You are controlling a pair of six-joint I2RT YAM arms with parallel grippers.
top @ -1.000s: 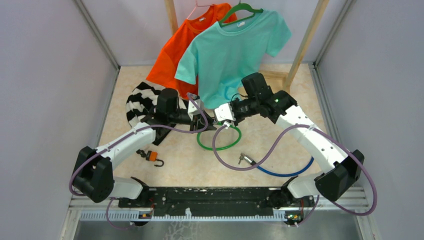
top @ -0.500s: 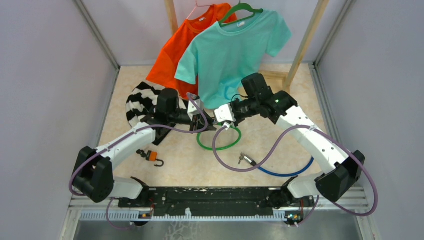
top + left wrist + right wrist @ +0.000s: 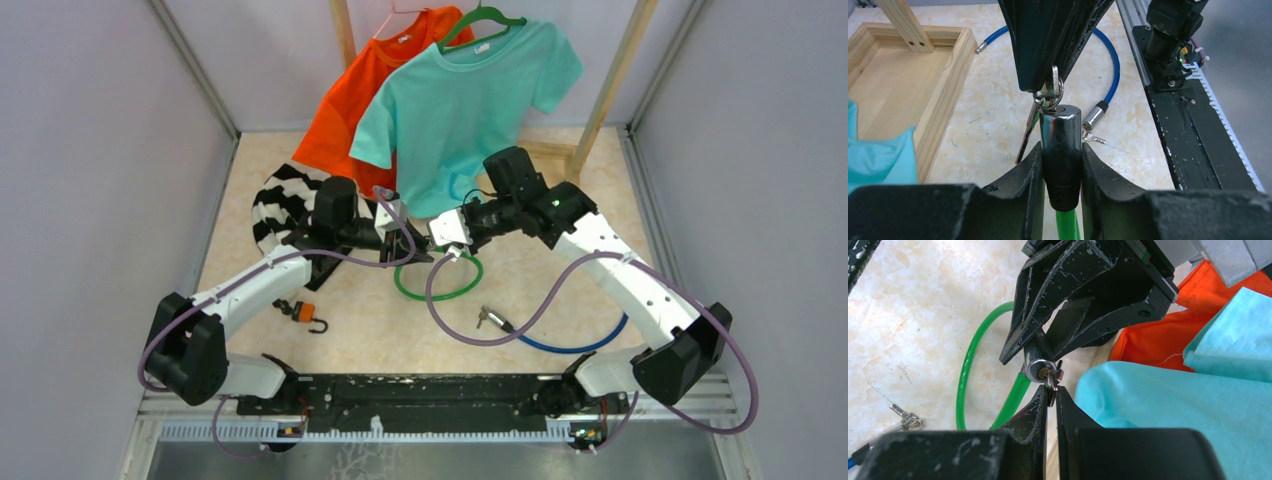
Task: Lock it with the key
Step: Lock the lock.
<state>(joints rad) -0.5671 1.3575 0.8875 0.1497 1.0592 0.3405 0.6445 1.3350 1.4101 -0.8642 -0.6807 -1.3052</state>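
Observation:
My left gripper [image 3: 1061, 160] is shut on the chrome and black lock barrel [image 3: 1061, 145] of the green cable lock [image 3: 440, 285], holding it above the table. My right gripper [image 3: 1049, 394] is shut on the key [image 3: 1050, 380], whose tip sits in the barrel's keyhole [image 3: 1040, 371]. A key ring with a spare key [image 3: 1026, 131] hangs beside the barrel. In the top view the two grippers meet tip to tip [image 3: 432, 240] over the green loop, in front of the teal shirt.
A small orange buckle with a black hook lies on the table at the left. A blue cable lock [image 3: 570, 345] with its keys [image 3: 488, 318] lies at the right. Orange [image 3: 345, 110] and teal [image 3: 470, 95] shirts hang from a wooden rack [image 3: 610, 80] behind.

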